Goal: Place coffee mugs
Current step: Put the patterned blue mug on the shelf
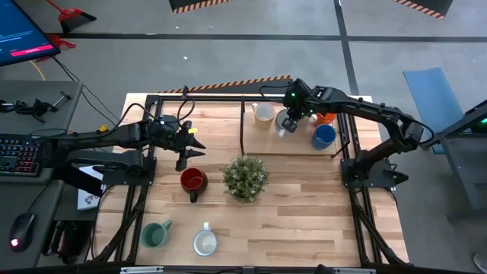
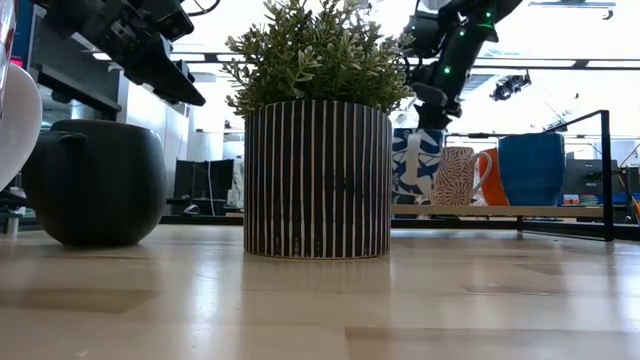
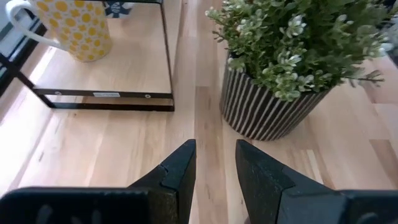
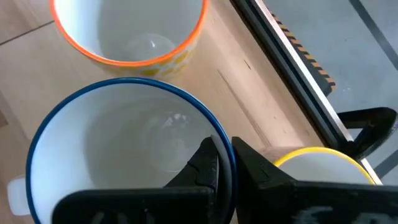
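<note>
Light wood-plank table [image 1: 304, 213] with a black frame shelf [image 1: 243, 125] at the far edge, grey floor around and a keyboard [image 1: 19, 156] off to the left; the striped pot with plant [image 1: 245, 177] stands mid-table. Mugs: red mug [image 1: 192, 181] beside the plant, green mug [image 1: 155, 234] and white mug [image 1: 205, 242] near the front edge, cream mug [image 1: 263, 115], blue mug [image 1: 323, 136] and orange mug [image 1: 326, 118] on the shelf, all empty where visible. Left gripper [image 3: 214, 168] hangs over the table by the red mug, fingers apart and holding nothing; right gripper [image 4: 225, 163] is pinched on the rim of a blue-rimmed mug [image 4: 118, 152] at the shelf.

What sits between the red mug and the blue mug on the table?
The potted plant sits roughly between the red mug and the blue mug, as the high view shows.
</note>
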{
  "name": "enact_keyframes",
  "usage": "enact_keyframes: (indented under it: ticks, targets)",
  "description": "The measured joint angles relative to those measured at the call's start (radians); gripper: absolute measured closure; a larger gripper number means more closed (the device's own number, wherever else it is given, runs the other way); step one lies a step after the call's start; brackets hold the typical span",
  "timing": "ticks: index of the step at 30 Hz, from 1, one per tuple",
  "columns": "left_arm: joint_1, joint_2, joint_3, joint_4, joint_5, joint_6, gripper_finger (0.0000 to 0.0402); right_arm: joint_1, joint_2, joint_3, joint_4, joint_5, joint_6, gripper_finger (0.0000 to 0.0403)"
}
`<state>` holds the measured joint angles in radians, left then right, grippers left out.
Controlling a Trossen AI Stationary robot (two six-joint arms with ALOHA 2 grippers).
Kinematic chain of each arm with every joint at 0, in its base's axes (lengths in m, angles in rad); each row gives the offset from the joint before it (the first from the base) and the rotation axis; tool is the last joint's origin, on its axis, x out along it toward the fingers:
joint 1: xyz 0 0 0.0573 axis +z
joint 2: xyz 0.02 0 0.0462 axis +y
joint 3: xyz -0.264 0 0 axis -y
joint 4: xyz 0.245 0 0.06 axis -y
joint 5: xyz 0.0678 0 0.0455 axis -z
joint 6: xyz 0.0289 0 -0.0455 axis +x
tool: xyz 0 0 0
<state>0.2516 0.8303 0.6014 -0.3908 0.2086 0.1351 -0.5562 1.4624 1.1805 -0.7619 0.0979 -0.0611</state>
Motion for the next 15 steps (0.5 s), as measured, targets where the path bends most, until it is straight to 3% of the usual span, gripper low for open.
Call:
enact_keyframes:
  ticks: [15]
  targets:
    - [0.000,0.000,0.000,0.000,-0.012,0.008,0.0298,-0.042,0.100,0.020,0.046,-0.048,-0.033,0.0403]
